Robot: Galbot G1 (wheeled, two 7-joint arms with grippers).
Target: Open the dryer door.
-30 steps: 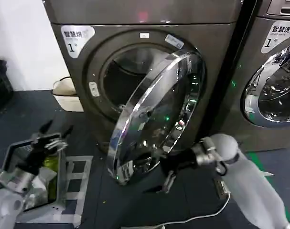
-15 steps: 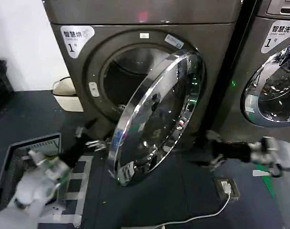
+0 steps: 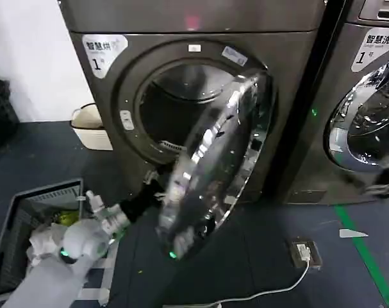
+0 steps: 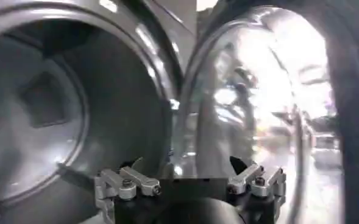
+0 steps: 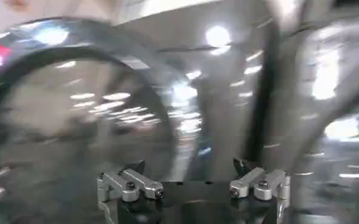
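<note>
the dryer [image 3: 297,96] stands straight ahead, sticker 1 at its upper left corner, pink light on top. the dryer door [image 3: 216,167] hangs partly open, hinged on the right, free edge swung out toward the room and down-left; its chrome ring is smeared by motion, glass hard to read. drum opening [image 3: 175,109] shows behind it, lower right part hidden by the door. left gripper [image 3: 149,192] sits low at the door's free edge, between door and dryer front; contact with the rim cannot be made out from the head view. in the left wrist view its fingers [image 4: 127,181] are spread wide with nothing between them, door ring just ahead. right gripper [image 5: 191,176] is also spread wide, empty, facing blurred chrome. neighbouring machine [image 3: 367,109] is cut off at the right edge. a basket [image 3: 15,218] with cloth lies on the floor at the left, cut off; a cable [image 3: 271,290] runs across bare dark floor below the door.
</note>
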